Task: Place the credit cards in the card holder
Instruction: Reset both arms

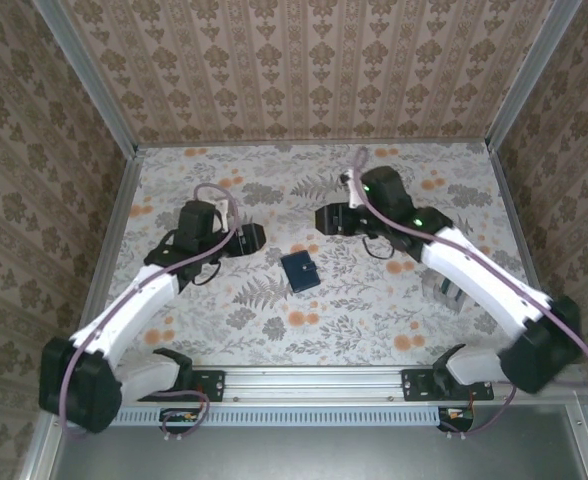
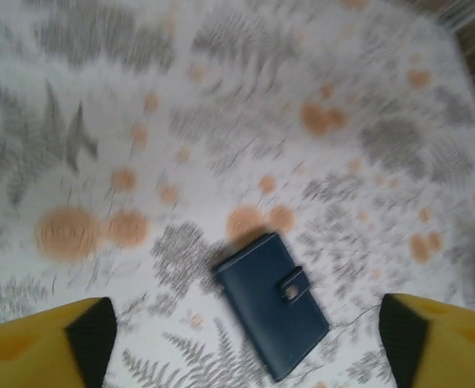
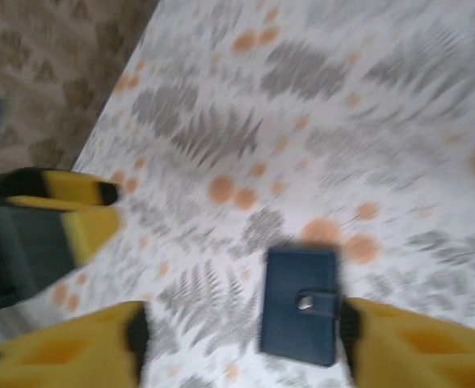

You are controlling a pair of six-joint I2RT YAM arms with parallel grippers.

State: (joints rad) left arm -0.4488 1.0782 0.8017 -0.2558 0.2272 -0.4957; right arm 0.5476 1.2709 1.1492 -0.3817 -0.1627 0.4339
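Note:
The card holder (image 1: 299, 271) is a small navy wallet lying flat and closed on the floral table top, its snap tab fastened. In the left wrist view the card holder (image 2: 271, 303) lies on the table below and between my wide-apart fingers. The right wrist view has the card holder (image 3: 300, 305) close to my right-hand finger (image 3: 399, 343). My left gripper (image 1: 257, 238) hovers left of it and my right gripper (image 1: 322, 218) behind it, both open and apart from it. Left gripper (image 2: 245, 339) and right gripper (image 3: 241, 331) hold nothing. The credit cards are out of view.
Patterned walls with metal corner posts (image 1: 94, 80) enclose the table on three sides. A small greyish object (image 1: 449, 290) sits beside my right forearm. The left gripper's yellow finger (image 3: 68, 214) shows at the left of the right wrist view.

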